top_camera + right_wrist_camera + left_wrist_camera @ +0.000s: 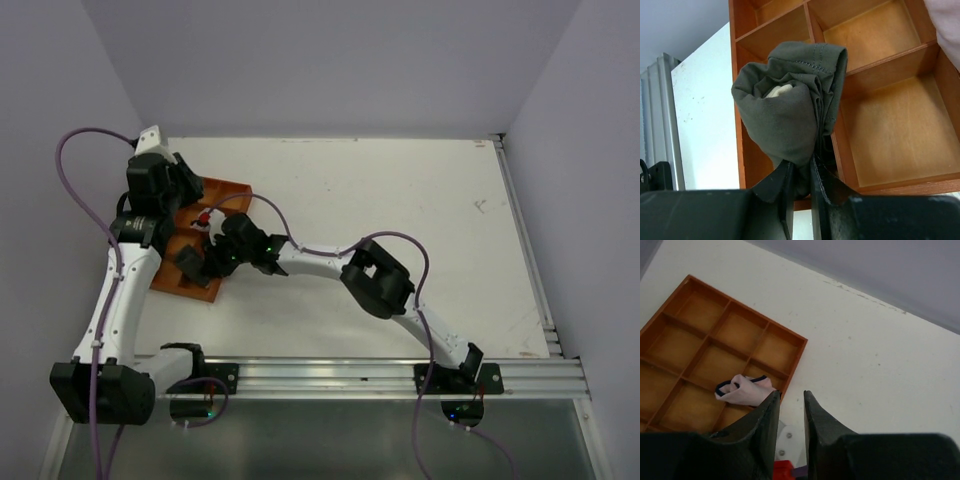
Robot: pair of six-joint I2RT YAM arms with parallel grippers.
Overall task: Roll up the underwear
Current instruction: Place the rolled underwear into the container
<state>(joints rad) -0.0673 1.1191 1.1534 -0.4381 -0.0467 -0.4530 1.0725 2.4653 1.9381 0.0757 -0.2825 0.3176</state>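
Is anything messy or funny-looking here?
The pale pink cloth lies crumpled in the orange tray, seemingly lapping over a divider. The underwear, pinched in the right gripper, is rolled loosely, tan band peeking out one end.

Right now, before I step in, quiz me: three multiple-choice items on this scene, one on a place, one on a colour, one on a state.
1. The pink cloth lies: A in a tray compartment; B beside the tray; C under the tray.
2. The underwear is: A white; B dark grey; C red.
3. The right gripper is: A open and empty; B shut on the underwear; C out of view.
Answers: 1 A, it sits inside the tray's walls. 2 B, the bundle is dark grey. 3 B, its fingers pinch the bundle.
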